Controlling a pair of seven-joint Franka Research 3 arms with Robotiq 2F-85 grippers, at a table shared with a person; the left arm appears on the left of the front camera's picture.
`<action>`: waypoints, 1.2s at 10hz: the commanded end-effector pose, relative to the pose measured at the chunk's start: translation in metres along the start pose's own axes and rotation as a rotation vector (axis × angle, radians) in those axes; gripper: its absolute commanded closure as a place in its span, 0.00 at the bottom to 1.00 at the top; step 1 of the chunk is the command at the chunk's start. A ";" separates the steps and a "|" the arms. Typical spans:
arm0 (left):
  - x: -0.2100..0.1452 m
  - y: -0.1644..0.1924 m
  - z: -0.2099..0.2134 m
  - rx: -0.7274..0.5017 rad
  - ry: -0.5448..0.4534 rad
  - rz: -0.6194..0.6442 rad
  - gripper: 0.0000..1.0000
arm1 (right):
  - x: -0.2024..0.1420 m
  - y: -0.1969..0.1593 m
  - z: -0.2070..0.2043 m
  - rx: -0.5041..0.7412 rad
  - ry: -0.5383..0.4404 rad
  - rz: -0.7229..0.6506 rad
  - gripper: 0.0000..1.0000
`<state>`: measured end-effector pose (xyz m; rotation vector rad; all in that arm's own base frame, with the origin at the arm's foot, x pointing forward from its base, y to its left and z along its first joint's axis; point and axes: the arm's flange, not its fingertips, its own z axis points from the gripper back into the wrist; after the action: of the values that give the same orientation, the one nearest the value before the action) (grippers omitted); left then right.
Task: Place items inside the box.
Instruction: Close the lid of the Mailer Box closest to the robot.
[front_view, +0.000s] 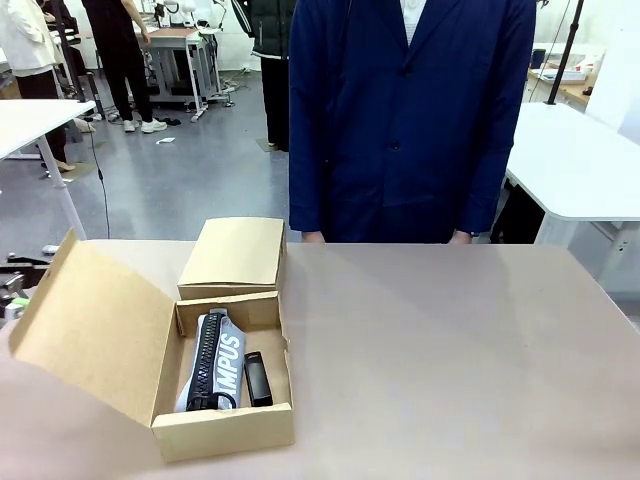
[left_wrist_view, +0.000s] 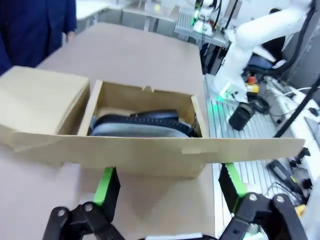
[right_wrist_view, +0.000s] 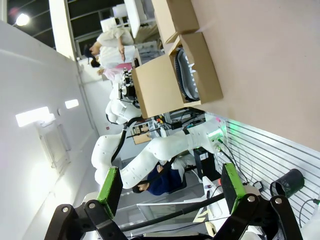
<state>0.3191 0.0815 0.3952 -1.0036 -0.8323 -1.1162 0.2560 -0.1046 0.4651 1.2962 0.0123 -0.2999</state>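
Observation:
An open cardboard box (front_view: 222, 428) sits at the table's near left, its lid (front_view: 90, 325) folded out to the left. Inside lies the grey zip pencil case (front_view: 213, 362) lettered "CAMPUS", with a small black stapler (front_view: 257, 378) beside it on the right. In the left wrist view my left gripper (left_wrist_view: 169, 189) stands open just outside the box's raised lid (left_wrist_view: 150, 150), and the pencil case (left_wrist_view: 142, 125) shows past it. My right gripper (right_wrist_view: 167, 187) is open with nothing between its fingers, far from the box (right_wrist_view: 197, 70).
A shut cardboard box (front_view: 235, 255) lies just behind the open one. A person in a navy coat (front_view: 410, 120) stands at the far edge, arms hanging at the sides. The brown tabletop (front_view: 450, 350) stretches to the right.

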 end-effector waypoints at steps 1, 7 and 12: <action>0.003 -0.029 -0.053 0.017 -0.047 -0.047 0.00 | 0.001 0.003 0.000 0.016 0.001 0.027 0.00; 0.020 -0.051 -0.161 0.029 0.029 -0.089 0.00 | 0.001 0.003 0.000 0.016 0.001 0.027 0.00; -0.012 -0.047 -0.210 0.094 0.118 -0.079 0.00 | 0.001 0.003 0.000 0.016 0.001 0.027 0.00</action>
<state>0.3808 -0.1314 0.3430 -0.8487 -0.7543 -1.2124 0.2560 -0.1045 0.4653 1.2952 0.0126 -0.2996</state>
